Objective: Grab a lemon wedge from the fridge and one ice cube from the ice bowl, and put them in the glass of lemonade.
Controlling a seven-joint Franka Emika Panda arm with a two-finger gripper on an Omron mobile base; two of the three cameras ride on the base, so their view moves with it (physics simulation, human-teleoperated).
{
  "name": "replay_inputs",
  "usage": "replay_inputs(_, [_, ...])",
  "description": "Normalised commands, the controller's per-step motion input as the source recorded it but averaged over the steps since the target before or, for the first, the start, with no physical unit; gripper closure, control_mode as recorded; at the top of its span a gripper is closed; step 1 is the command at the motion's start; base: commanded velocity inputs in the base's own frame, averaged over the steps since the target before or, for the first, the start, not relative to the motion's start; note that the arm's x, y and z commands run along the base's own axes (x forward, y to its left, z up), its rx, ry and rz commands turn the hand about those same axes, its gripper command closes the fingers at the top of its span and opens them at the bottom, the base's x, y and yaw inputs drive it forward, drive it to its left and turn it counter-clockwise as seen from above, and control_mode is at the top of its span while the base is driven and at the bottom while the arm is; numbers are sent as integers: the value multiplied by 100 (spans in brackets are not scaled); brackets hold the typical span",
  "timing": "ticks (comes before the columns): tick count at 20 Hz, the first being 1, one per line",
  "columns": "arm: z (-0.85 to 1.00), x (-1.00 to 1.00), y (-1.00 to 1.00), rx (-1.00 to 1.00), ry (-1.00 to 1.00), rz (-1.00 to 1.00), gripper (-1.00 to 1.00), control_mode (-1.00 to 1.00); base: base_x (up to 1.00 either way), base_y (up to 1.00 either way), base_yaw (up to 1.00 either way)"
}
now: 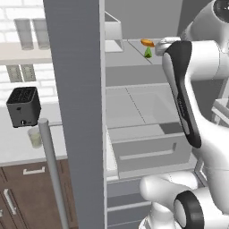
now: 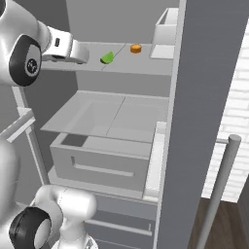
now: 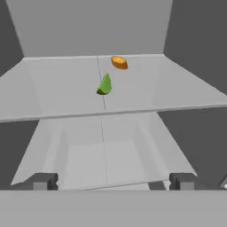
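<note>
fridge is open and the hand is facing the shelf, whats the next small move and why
Probably ease the open gripper forward toward the lemon wedge: it lies free on the fridge shelf ahead, with an orange item behind it.

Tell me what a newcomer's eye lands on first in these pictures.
The open fridge dominates, its pale shelves nearly bare. On the upper shelf sits the green lemon wedge, with a small orange item just behind it. The gripper faces them, fingers spread wide, short of the shelf; left of the door, a black toaster stands on the counter.
</note>
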Motion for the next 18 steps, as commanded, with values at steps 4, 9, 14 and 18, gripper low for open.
replay_inputs(4, [-31, 35, 4, -4, 16, 0, -100, -100, 0, 0, 0])
replay_inputs(9, [-59, 54, 0, 0, 3, 0, -100, -100, 0, 0, 0])
replay_inputs(14, [-27, 71, -1, 0, -4, 0, -100, -100, 0, 0, 0])
replay_inputs(18, [-11, 68, -8, 0, -6, 0, -100, -100, 0, 0, 0])
